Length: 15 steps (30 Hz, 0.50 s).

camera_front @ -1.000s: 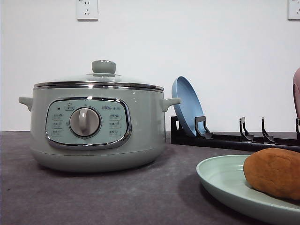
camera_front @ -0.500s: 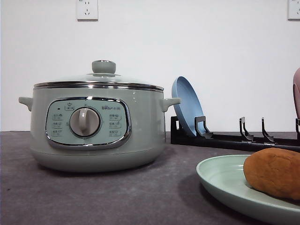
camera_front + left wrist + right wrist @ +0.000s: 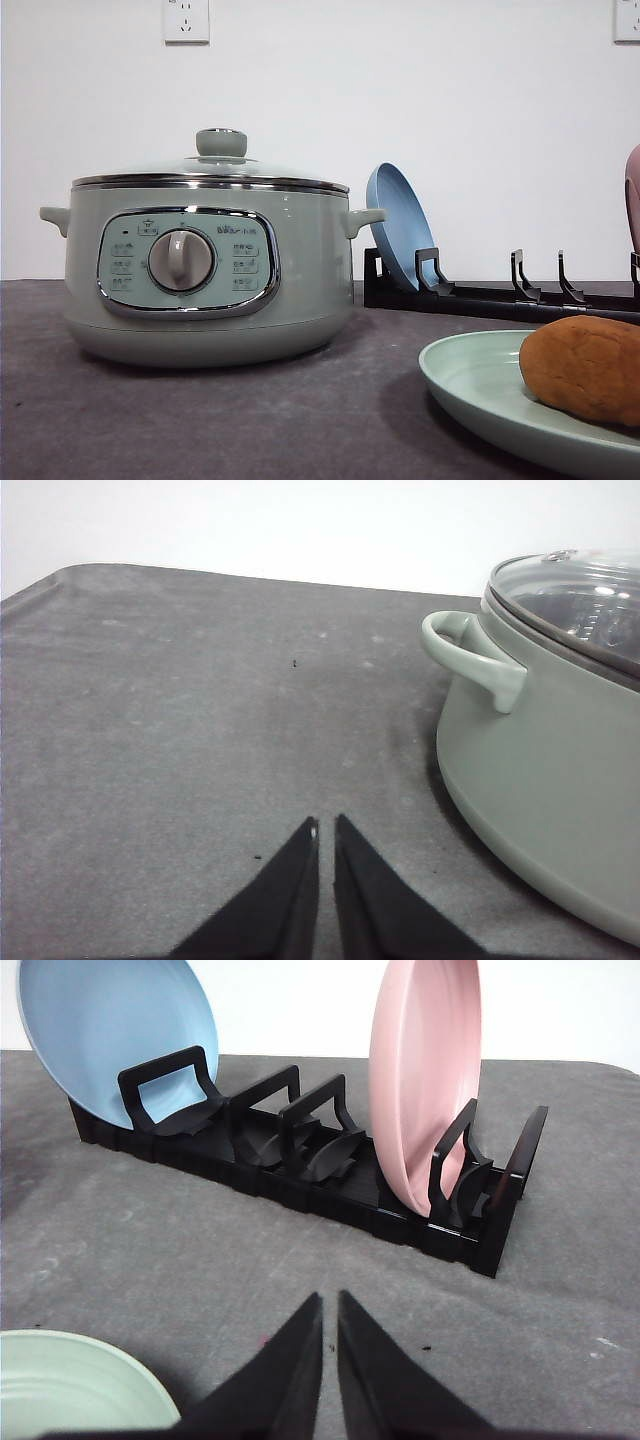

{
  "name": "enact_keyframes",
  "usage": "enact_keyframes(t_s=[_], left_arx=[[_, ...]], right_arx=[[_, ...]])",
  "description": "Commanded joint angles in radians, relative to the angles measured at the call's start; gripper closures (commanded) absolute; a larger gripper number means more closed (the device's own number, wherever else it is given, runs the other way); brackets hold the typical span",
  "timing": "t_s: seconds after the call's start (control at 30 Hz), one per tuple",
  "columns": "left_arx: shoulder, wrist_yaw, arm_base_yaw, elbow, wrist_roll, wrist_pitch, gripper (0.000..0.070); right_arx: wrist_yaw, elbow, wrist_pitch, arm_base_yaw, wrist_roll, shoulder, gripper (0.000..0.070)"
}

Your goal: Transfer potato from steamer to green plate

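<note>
The orange-brown potato (image 3: pixel 585 368) lies on the pale green plate (image 3: pixel 470 385) at the front right of the grey table. The sage-green steamer (image 3: pixel 205 265) stands at the left with its glass lid on. Beside the steamer's side handle (image 3: pixel 470 655), my left gripper (image 3: pixel 325 832) hovers over bare table, shut with nothing held. My right gripper (image 3: pixel 328 1305) is shut and empty too, over the table between the green plate's rim (image 3: pixel 70 1380) and the black rack (image 3: pixel 300 1160).
A black plate rack (image 3: pixel 500 295) runs along the back right, holding an upright blue plate (image 3: pixel 398 235) and a pink plate (image 3: pixel 428 1075). Bare grey mat lies left of the steamer (image 3: pixel 150 710) and in front of the rack.
</note>
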State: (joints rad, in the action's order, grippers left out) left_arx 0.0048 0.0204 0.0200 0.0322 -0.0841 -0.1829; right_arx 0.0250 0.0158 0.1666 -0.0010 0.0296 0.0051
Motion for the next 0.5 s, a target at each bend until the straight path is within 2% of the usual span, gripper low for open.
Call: enact_keyframes(t_s=[0.0, 0.47], left_arx=[[-0.002, -0.002, 0.000, -0.020, 0.015, -0.006, 0.0678], [-0.002, -0.002, 0.000, -0.020, 0.015, -0.006, 0.0678]], right_arx=[[0.000, -0.005, -0.013, -0.002, -0.008, -0.002, 0.0684], [0.000, -0.005, -0.013, -0.002, -0.008, -0.002, 0.0684]])
